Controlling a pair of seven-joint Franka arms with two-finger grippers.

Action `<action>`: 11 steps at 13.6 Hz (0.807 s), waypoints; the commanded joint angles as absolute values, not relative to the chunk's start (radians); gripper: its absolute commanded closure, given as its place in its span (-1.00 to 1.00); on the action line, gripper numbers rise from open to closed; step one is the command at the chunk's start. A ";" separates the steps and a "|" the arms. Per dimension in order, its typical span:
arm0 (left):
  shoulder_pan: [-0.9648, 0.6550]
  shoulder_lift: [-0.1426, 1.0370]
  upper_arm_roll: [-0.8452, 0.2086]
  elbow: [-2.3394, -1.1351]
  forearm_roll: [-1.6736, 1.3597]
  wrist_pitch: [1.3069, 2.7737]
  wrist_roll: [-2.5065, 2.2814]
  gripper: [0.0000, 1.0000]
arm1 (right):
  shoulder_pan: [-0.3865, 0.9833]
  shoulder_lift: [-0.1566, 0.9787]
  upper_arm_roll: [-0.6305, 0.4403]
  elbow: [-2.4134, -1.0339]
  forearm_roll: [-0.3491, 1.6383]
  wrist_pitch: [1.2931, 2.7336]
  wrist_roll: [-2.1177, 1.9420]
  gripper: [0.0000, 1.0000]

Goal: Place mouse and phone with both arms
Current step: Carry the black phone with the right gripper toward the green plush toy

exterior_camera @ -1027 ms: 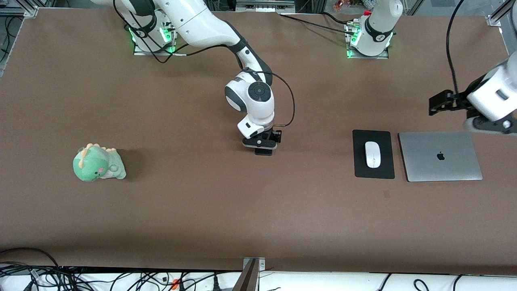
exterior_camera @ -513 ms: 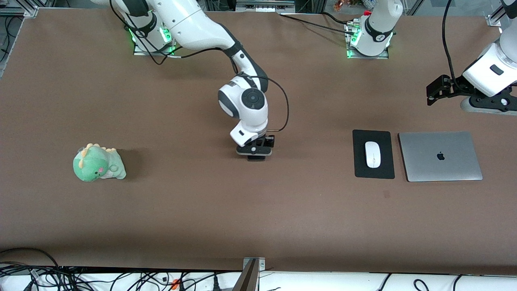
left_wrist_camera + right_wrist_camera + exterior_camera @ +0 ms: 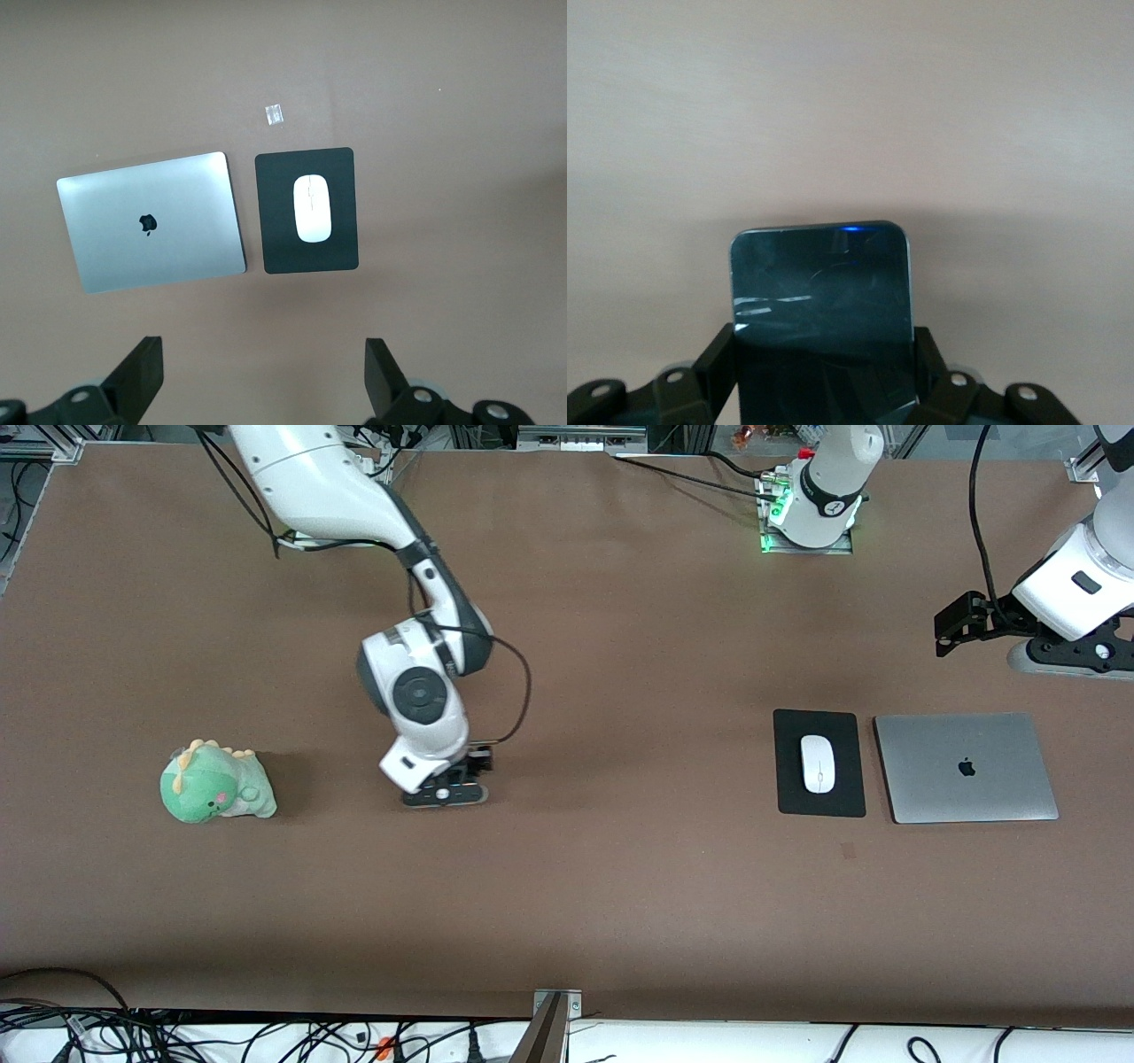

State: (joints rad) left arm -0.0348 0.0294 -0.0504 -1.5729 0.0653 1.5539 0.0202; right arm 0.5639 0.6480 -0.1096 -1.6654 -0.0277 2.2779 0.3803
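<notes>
Over the bare table I see my right gripper (image 3: 822,372) clamping the phone (image 3: 819,310), left gripper (image 3: 264,376) spread wide, waiting above the laptop (image 3: 151,221), mouse (image 3: 818,763) on its pad (image 3: 819,802).

The front camera looks down from high across the table (image 3: 567,886) at my two bases, taking in the whole brown top. My left wrist camera hangs well above the table and faces straight down past my left gripper (image 3: 266,376) (fingers spread wide), framing the mouse (image 3: 313,208), mouse pad (image 3: 279,248) and laptop (image 3: 151,221), the same group the front view shows toward my left arm's end. My right wrist camera sits close, filled by the phone (image 3: 821,301) clamped in my right gripper (image 3: 824,372), with bare table around it.
</notes>
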 commanded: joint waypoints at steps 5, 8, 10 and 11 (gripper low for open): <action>-0.041 0.017 -0.041 -1.591 0.057 1.555 0.025 -1.00 | 0.381 0.419 -0.097 -2.120 -0.031 2.546 0.137 -0.16; -0.041 0.017 -0.041 -1.591 0.057 1.554 0.025 -1.00 | 0.322 0.413 -0.097 -2.148 -0.031 2.572 0.107 -0.16; -0.046 0.017 -0.041 -1.591 0.057 1.554 0.025 -1.00 | 0.292 0.422 -0.095 -2.148 -0.025 2.574 0.109 -0.16; -0.046 0.015 -0.041 -1.592 0.057 1.549 0.026 -1.00 | 0.276 0.426 -0.095 -2.145 -0.018 2.574 0.109 -0.16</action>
